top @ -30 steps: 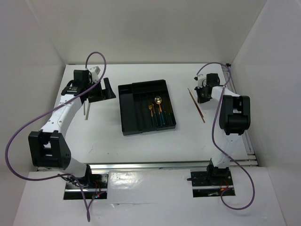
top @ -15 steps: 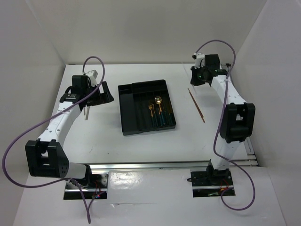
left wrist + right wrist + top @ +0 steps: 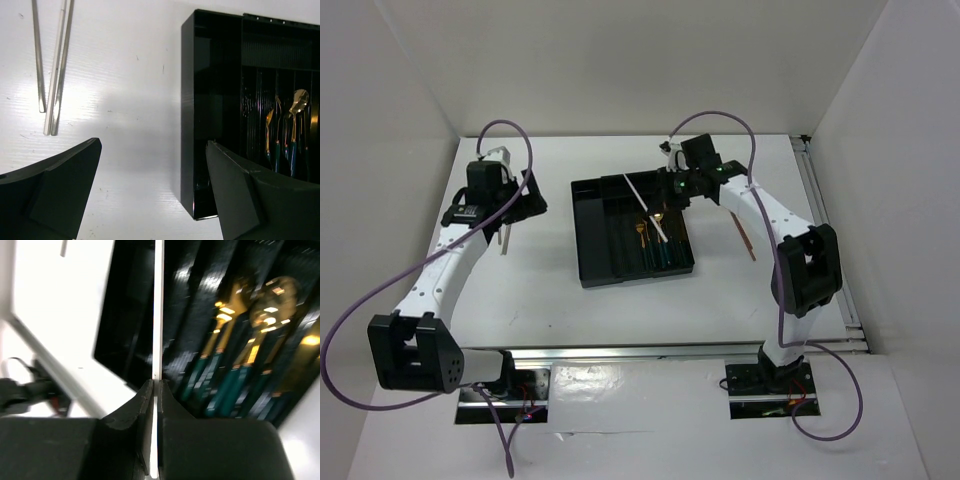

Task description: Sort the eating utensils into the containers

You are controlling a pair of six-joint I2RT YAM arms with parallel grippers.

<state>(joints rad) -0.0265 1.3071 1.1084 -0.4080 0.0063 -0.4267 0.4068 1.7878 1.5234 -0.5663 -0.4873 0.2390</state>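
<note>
Silver, pinched tight by right gripper [image 3: 155,388]: chopstick [image 3: 159,305], slanting above tray [image 3: 578,235] mid-table. Left gripper [image 3: 152,145] gaping, empty, near left edge beside spare chopsticks [image 3: 56,65]. Could pivot in that narrow grip and straddle dividers if released askew.

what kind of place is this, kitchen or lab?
Most likely a lab robot cell, not a kitchen: plain white enclosure walls, arm bases fixed by a metal rail, cutlery tray on a white table.

A robotics lab cell. White walls [image 3: 620,60] box in a white counter [image 3: 540,300]; two cabled arms [image 3: 445,260] bolt to its rail [image 3: 640,352].
</note>
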